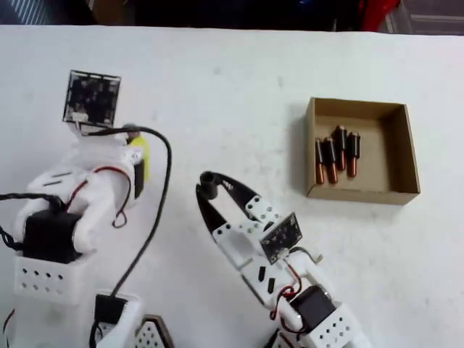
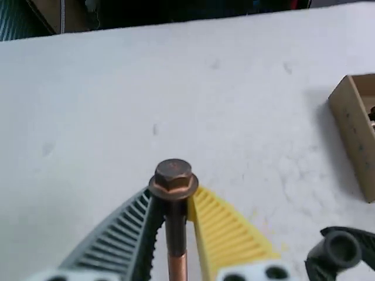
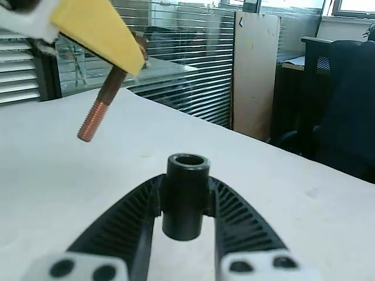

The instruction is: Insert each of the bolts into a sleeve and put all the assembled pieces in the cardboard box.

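A copper bolt [image 2: 174,182] is clamped between the grey and yellow fingers of my left gripper [image 2: 174,205], head up. My left gripper [image 1: 136,158] hangs over the table's left part. A black sleeve [image 3: 186,196] stands upright, bore open at the top, with my right gripper [image 3: 186,205] shut on it. In the right wrist view the bolt [image 3: 104,108] hangs tilted, its threaded tip down and off to one side of the sleeve, apart from it. From above, the sleeve [image 1: 209,184] sits at the tip of my right gripper [image 1: 209,190]. The cardboard box [image 1: 362,107] holds several assembled pieces [image 1: 335,156].
The box [image 2: 356,132] stands to the right of both arms. A black cable [image 1: 161,196] loops from the left arm across the table between the arms. White tabletop stretches open toward the far edge [image 1: 232,29].
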`<state>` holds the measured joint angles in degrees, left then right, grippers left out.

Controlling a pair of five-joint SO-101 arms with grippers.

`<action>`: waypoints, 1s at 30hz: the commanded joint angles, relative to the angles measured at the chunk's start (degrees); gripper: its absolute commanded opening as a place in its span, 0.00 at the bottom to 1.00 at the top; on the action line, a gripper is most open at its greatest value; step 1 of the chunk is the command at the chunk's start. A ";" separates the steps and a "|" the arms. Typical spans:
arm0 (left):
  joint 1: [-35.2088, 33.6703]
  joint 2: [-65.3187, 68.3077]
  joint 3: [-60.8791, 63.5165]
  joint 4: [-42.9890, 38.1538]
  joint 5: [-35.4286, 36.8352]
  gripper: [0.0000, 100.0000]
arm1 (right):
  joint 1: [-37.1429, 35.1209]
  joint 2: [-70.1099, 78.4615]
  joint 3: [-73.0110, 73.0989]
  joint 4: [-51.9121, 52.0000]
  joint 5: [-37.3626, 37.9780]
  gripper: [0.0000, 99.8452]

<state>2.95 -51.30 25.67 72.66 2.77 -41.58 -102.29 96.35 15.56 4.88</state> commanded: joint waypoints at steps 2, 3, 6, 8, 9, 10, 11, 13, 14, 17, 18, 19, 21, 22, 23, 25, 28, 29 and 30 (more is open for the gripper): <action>7.69 -2.86 3.69 -8.35 1.32 0.02 | -0.13 -0.57 0.53 -1.27 -0.35 0.02; 8.75 -3.74 5.10 -10.29 1.23 0.02 | 0.48 -0.48 0.53 -0.92 -0.44 0.02; 10.15 -6.99 9.05 -18.20 1.05 0.02 | 3.21 -0.75 0.53 0.48 -0.44 0.02; 10.15 -8.66 11.60 -23.30 1.05 0.02 | 4.00 -0.75 0.53 0.75 -0.44 0.02; 10.15 -9.27 12.66 -25.41 1.05 0.02 | 4.09 -0.75 0.53 0.75 -0.53 0.02; 10.15 -9.63 13.63 -26.99 1.05 0.02 | 4.00 -0.75 0.53 0.75 -0.53 0.02; 10.15 -9.71 14.07 -27.96 1.05 0.02 | 3.82 -0.75 0.53 0.75 -0.53 0.02; 10.24 -9.98 14.77 -29.45 1.32 0.02 | 3.82 -0.66 0.53 0.75 -0.53 0.02; 10.24 -9.98 14.95 -30.33 1.49 0.02 | 3.82 -0.57 0.53 0.75 -0.53 0.02; 12.70 -10.24 15.21 -34.20 1.58 0.02 | 3.82 -0.48 0.53 0.75 -0.53 0.02; 14.20 -10.33 15.12 -35.43 1.58 0.02 | 3.82 -0.48 0.53 0.75 -0.53 0.02; 16.04 -10.51 15.12 -36.57 1.58 0.02 | 3.82 -0.48 0.53 0.75 -0.53 0.02; 19.03 -10.51 15.12 -38.24 1.58 0.02 | 3.82 -0.48 0.53 0.75 -0.53 0.02; 20.00 -10.51 15.12 -38.68 1.58 0.02 | 3.91 -0.48 0.53 0.75 -0.53 0.02; 20.53 -10.51 15.21 -38.68 1.58 0.02 | 3.91 -0.48 0.53 1.10 -0.53 0.02; 20.79 -10.51 15.21 -38.68 1.58 0.02 | 3.91 -0.75 0.53 2.33 -0.53 0.02; 21.14 -10.59 14.86 -38.68 1.58 0.02 | 3.91 -0.75 0.53 2.77 -0.53 0.02; 21.14 -10.59 14.77 -38.86 1.58 0.02 | 4.00 -0.75 0.53 2.68 -0.53 0.02; 21.14 -10.59 14.86 -39.38 1.58 0.02 | 4.00 -0.75 0.53 2.68 -0.53 0.02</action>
<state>22.99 -60.26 41.49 36.00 3.65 -38.24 -102.29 96.35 18.20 4.88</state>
